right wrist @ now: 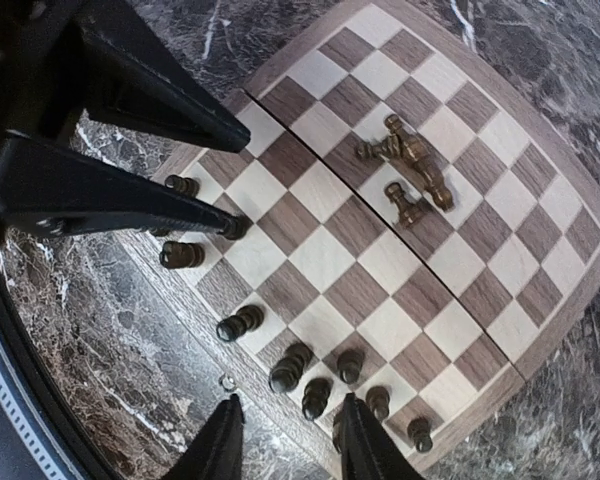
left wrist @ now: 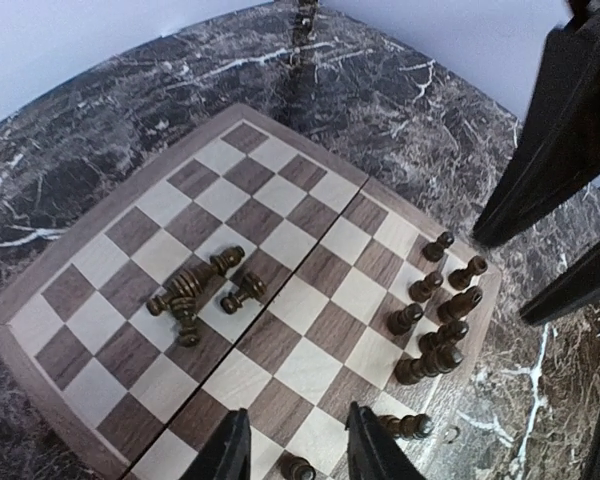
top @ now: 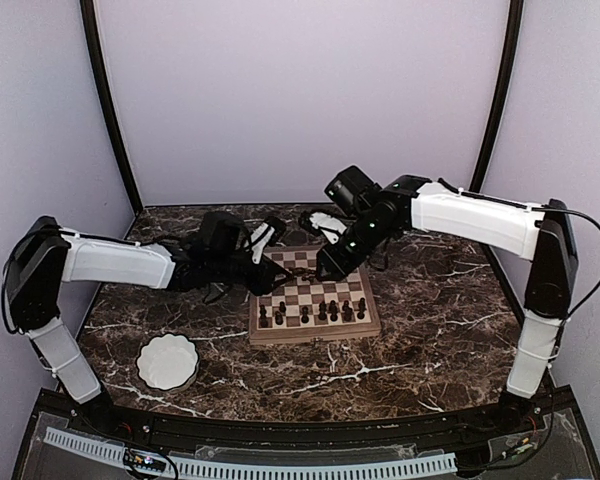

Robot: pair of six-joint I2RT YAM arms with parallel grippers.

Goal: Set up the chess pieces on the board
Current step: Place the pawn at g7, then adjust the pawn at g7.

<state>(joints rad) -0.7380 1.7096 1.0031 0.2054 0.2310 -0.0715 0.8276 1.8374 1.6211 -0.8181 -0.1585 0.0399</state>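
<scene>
No readable text, label, brand or number is showing in any view. The board (top: 315, 331) is showing only bare wood along its rim. A small dark part (top: 146, 462) at the near edge of the table (top: 430, 330) is showing coloured specks, too small to read.

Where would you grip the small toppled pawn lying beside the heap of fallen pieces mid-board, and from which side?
Probably the pawn by its narrow waist, from straight above, squeezing across its length: it lies flat on the board, and the heap crowds one side, so a sideways approach looks blocked.
</scene>
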